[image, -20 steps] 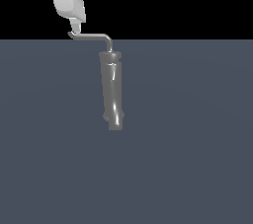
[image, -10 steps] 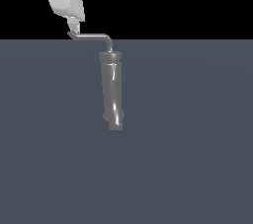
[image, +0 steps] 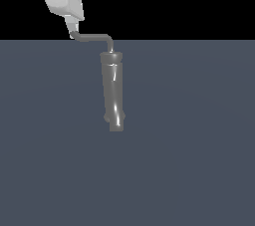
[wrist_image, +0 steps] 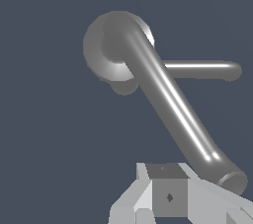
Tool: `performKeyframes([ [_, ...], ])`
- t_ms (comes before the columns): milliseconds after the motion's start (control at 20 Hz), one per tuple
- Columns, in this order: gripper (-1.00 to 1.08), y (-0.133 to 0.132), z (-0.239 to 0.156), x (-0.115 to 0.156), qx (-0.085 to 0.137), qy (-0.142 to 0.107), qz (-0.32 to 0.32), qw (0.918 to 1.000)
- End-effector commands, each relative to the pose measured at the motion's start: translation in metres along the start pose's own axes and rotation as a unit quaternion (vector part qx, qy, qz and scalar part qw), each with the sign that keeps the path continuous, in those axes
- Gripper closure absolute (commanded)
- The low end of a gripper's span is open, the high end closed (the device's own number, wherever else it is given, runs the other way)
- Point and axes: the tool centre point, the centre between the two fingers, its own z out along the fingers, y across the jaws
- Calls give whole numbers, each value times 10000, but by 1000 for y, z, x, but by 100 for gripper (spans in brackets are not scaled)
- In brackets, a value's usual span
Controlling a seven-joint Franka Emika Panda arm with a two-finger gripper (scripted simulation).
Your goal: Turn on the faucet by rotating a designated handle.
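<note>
The faucet (image: 112, 90) stands upright on the dark worktop (image: 199, 145), its thin handle (image: 94, 37) bent toward the exterior view's left. The gripper (image: 72, 30) touches the handle's hooked tip (whether its fingers are clenched or released, I cannot tell)

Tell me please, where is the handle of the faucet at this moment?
In the exterior view, the handle rises from the top of the faucet and bends toward that view's left, where its tip meets the gripper.
</note>
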Motion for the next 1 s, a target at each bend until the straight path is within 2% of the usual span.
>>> performKeyframes([
  [0,108,8,0,7,-17,8,19,10000],
  [950,108,63,-1,50,-38,3,18,10000],
])
